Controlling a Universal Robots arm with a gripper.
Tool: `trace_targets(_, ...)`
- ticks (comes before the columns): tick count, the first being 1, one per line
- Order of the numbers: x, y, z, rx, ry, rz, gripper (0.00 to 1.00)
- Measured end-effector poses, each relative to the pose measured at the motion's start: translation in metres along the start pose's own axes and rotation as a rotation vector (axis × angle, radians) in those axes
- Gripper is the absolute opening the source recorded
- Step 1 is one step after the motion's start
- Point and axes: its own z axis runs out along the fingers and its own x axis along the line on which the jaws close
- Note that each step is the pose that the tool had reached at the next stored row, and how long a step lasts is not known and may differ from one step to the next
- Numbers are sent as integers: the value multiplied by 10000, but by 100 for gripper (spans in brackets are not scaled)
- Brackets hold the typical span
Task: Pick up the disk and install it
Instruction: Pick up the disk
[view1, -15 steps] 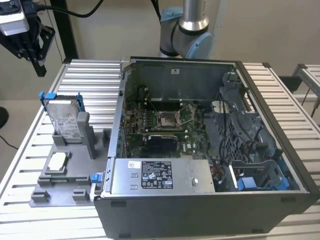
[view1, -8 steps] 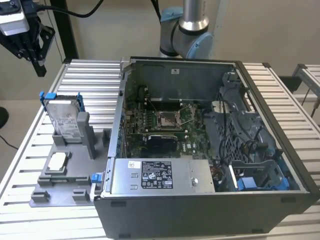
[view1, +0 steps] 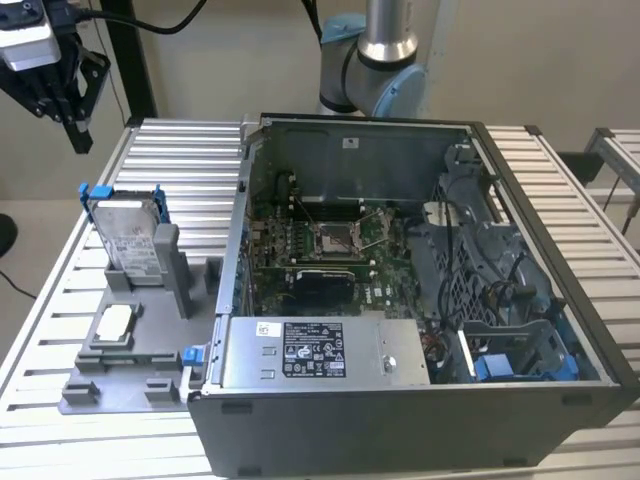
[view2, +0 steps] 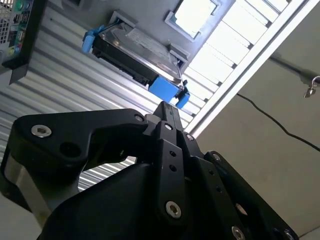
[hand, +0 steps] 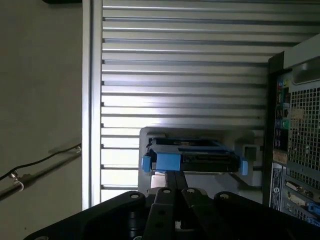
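Hanging in the air at the far corner on the exterior view's left, the black metal gripper (view1: 78, 142) was well apart from everything on the table. In the second wrist view the gripper (view2: 167, 106) had its two fingers clenched together at the tips with nothing between them, and the first wrist view showed the gripper (hand: 175, 174) drawn to the same narrow point. The disk (view1: 130, 235), a flat rectangular silver metal hard drive with a white printed label and a blue plastic carrier frame around its edges, stood leaning on edge in a grey plastic fixture (view1: 150, 372) on the ribbed aluminium table (view1: 185, 150), at the exterior view's left of the computer case. Both wrist views looked past the fingertips towards the disk (view2: 142, 47) (hand: 200, 159), which sat beyond them, untouched. A small square silver chip (view1: 115, 320) lay flat in a pocket of the same fixture, nearer than the disk. The large dark open computer case (view1: 400, 430) lay on its side across the middle and the exterior view's right of the table, with a green motherboard (view1: 330, 240) exposed inside and a grey metal box with a black-and-white sticker (view1: 320, 352) along its near wall. The silver and blue base of the robot arm (view1: 385, 60) rose behind the far side of the case.
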Motion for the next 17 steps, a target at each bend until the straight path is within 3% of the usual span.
trace_targets(17,-1,0,0,-57,162,-3059,0)
